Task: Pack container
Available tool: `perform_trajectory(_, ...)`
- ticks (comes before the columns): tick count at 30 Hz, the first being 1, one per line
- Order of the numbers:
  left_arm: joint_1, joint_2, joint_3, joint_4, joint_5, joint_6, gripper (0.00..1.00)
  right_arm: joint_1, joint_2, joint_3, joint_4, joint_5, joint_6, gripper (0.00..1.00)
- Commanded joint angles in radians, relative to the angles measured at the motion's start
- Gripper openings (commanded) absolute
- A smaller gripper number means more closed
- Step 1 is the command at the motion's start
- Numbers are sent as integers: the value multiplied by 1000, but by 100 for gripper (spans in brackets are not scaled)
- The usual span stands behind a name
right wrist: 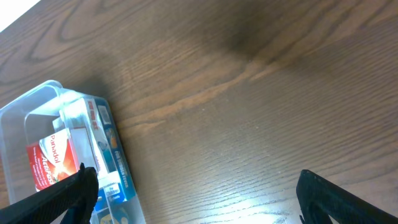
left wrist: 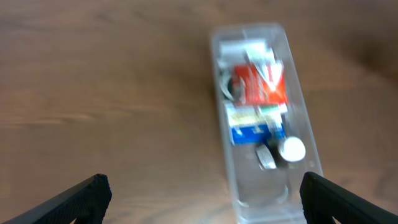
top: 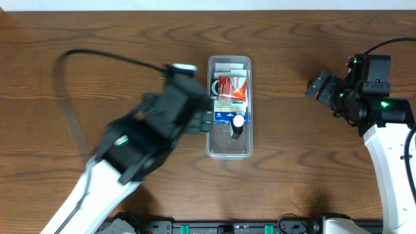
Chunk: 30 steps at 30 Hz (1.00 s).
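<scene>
The container [top: 229,151] is a long clear plastic bin at the table's middle. It holds a red packet [top: 232,87], a blue-and-white carton [top: 228,109] and a small dark bottle with a white cap [top: 238,123]. It also shows in the left wrist view [left wrist: 311,158] and in the right wrist view [right wrist: 15,115]. My left gripper [top: 203,122] is open and empty just left of the bin; in its wrist view [left wrist: 202,196] the fingers straddle bare table and the bin's near end. My right gripper [top: 318,88] is open and empty, far right of the bin, and its wrist view [right wrist: 196,196] shows bare wood between the fingers.
The table is dark brown wood [top: 305,162]. A black cable [top: 104,57] loops from the left arm over the table's left part. The left arm is blurred in the overhead view.
</scene>
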Motion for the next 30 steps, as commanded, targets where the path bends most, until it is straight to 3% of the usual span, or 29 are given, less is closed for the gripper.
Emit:
perform_trajectory(1,21,-69,13,-8,-59,43,98,-7,-6,10,-1,3,-12,99)
perform_trajectory(6,22,-146,13,-8,-59,43,98,-6,-6,10,-1,3,-12,99)
perform_trajectory(10,22,-184,13,-76,-63,111,98,-6,-6,10,-1,3,-12,99)
perform_trajectory(18,62,-241,-4,-151,-166,94,98,-7,-6,10,-1,3,-12,99)
perform_trajectory(30,326,-468,-311,81,-98,95,98,-6,-6,10,-1,3,-12,99)
